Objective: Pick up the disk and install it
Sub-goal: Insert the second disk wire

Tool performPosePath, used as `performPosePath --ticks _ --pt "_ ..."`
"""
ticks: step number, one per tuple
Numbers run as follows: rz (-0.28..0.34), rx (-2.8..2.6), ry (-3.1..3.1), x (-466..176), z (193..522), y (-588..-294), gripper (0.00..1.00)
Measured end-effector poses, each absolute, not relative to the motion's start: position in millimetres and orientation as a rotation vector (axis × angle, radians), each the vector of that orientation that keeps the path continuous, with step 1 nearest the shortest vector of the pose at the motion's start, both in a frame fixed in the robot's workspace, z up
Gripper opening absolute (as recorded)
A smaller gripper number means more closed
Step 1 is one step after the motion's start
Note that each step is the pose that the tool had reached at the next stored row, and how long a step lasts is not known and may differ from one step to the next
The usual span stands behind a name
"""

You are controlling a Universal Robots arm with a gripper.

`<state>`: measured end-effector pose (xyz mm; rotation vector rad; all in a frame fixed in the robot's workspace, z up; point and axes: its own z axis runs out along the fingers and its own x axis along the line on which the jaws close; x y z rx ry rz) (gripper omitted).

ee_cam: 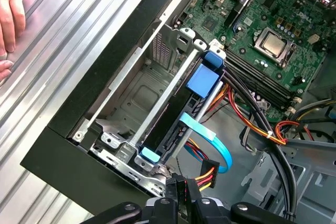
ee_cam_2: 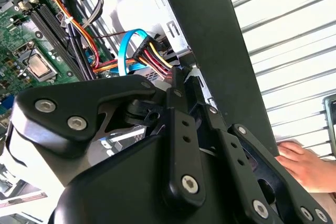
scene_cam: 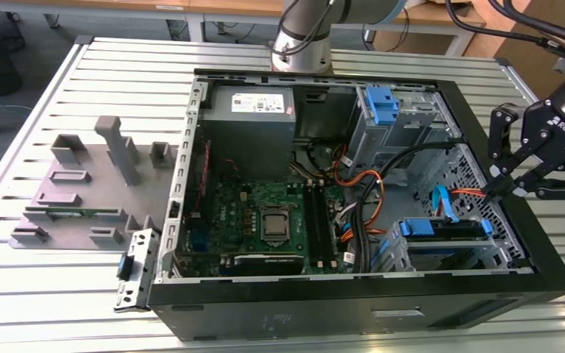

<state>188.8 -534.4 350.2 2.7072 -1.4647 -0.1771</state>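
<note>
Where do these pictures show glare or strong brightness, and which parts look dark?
In the exterior view, the ribbed aluminium table gleams along its near edge, while the open black computer case has dim corners. In the second wrist view, the table slats are overexposed and the black pincer is dark. In the first wrist view, the table beside a person's hand reflects light.

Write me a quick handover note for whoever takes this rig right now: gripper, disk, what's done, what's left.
Gripper: low over the computer case's wall on the exterior view's right, by the drive cage; it carries no disk.
Disk: on edge in the cage, blue rails showing; looks seated.
Done: pick-up and insertion, apparently.
Left: confirm seating. The power connector's cable is held in the gripper.
Note: a person's hand rests on the table.
</note>
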Motion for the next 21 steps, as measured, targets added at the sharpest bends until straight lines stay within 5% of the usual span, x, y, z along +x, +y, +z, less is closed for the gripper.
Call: performPosePath --ticks 21 --pt "-0.154 2.715 -1.469 176 355 -534 0.16"
